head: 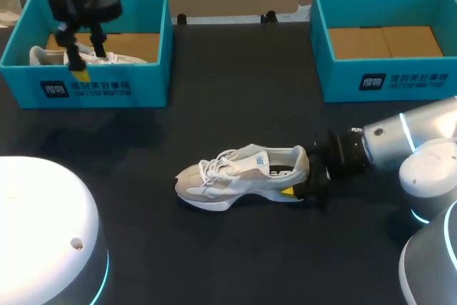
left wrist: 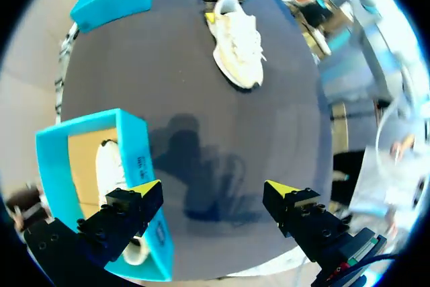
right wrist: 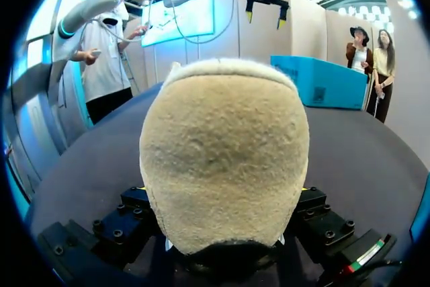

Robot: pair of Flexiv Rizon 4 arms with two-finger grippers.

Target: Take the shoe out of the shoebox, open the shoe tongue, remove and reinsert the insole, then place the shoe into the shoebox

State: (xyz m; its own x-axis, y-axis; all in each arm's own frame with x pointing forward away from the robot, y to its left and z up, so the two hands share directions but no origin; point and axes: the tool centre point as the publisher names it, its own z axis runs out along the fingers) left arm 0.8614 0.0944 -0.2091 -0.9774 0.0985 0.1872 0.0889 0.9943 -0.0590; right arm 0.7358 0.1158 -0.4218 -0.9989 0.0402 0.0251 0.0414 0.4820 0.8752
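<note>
Though unclear overhead, shoe (right wrist: 225, 139) in gripper (right wrist: 223, 189)

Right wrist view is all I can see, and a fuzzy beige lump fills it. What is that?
Observer: The heel of a white shoe standing on the table, toe toward the left arm's side. The right gripper clamps that heel.
Operator: Is the blue box beyond it empty?
Observer: No, the left shoebox holds a second pale shoe.
Operator: Is there another box?
Observer: Yes, the right shoebox, showing only its brown cardboard floor.
</note>
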